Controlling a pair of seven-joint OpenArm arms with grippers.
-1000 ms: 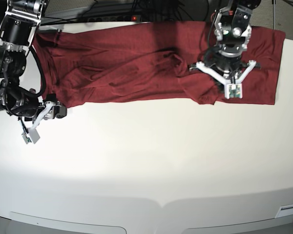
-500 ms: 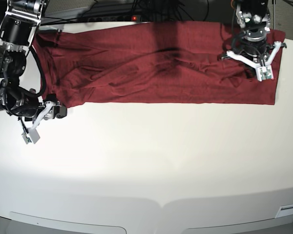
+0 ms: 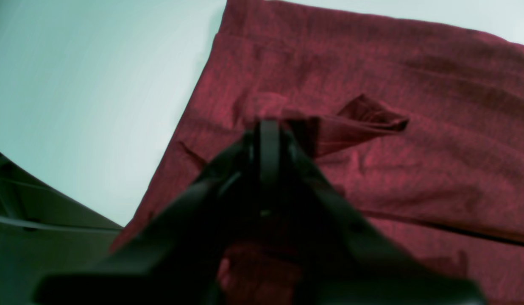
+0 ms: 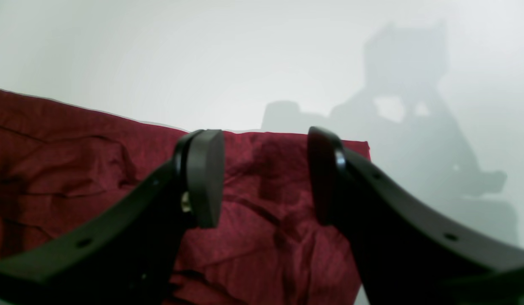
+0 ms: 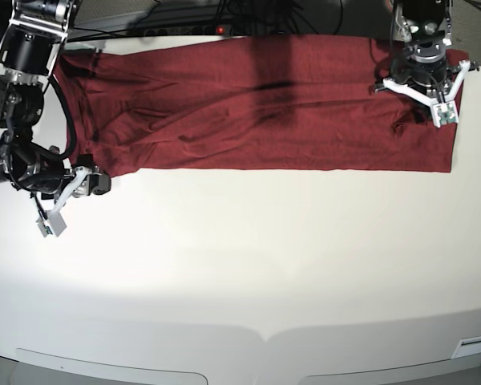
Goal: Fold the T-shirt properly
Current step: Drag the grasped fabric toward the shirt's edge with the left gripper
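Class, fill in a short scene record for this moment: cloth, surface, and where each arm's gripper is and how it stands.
cloth: maroon T-shirt, spread in a long band along the far edge
surface: white table
left gripper: over the shirt's end; a raised cloth peak at its tip, jaw state unclear
right gripper: open, empty, at the shirt's other corner

White table point(image 5: 248, 265), bright glare; dark cables point(image 5: 224, 12) behind.

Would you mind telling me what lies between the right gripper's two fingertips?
In the right wrist view, the right gripper stands open, with only the wrinkled dark red knit T-shirt lying beyond the gap.
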